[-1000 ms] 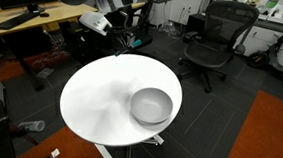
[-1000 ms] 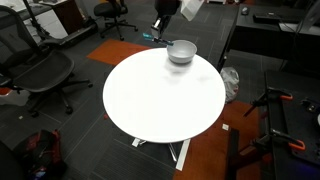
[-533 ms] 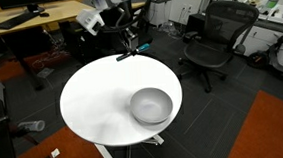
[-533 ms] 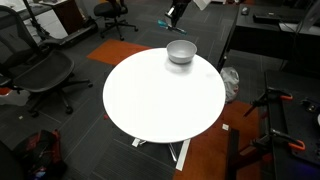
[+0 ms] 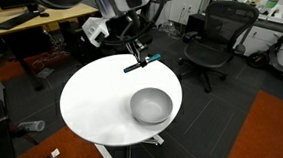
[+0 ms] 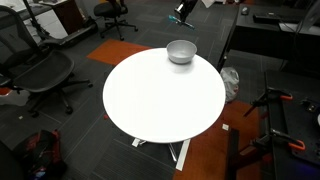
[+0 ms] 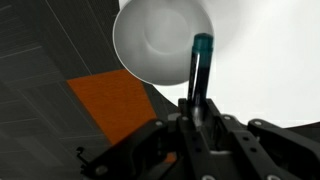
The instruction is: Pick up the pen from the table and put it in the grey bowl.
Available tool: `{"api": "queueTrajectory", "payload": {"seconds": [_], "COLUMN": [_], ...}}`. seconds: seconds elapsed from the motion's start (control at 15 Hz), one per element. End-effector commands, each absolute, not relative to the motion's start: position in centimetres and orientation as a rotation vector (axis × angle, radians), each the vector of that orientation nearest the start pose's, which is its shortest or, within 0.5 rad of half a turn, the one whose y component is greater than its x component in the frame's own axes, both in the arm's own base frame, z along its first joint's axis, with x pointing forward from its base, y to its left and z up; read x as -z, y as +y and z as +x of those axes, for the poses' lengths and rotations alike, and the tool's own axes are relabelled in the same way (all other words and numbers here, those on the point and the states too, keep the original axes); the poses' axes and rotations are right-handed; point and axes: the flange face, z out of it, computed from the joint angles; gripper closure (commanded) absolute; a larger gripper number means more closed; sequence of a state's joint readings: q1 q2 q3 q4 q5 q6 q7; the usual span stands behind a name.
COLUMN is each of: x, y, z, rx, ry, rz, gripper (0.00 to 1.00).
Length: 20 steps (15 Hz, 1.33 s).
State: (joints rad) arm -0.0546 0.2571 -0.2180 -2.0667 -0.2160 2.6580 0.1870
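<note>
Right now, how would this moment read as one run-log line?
gripper: shut on pen | pen: in the air above table | grey bowl: empty | left to do: pen into grey bowl

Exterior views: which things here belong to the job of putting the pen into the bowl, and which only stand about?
Belong to the job:
short thin teal-blue pen, held in the pincer
deep light grey bowl
round white table

Only standing about:
black mesh office chair
rectangular wooden desk
orange carpet patch
</note>
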Motion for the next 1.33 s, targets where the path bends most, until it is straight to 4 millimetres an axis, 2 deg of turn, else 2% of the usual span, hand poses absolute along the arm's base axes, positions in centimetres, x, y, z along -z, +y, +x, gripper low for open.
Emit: {"api": "queueTrajectory", "payload": {"seconds": [0.0, 0.27, 1.27], "x": [-33.5, -31.3, -24.2], "y": [-16.9, -18.2, -20.5], "z": [59.3, 59.4, 60.9], "rx": [0.584, 0.563, 0.474], "ry": [0.496, 0.536, 0.672], "rz": [-3.238, -3.227, -3.179], "gripper": [0.95, 0.95, 0.95]}}
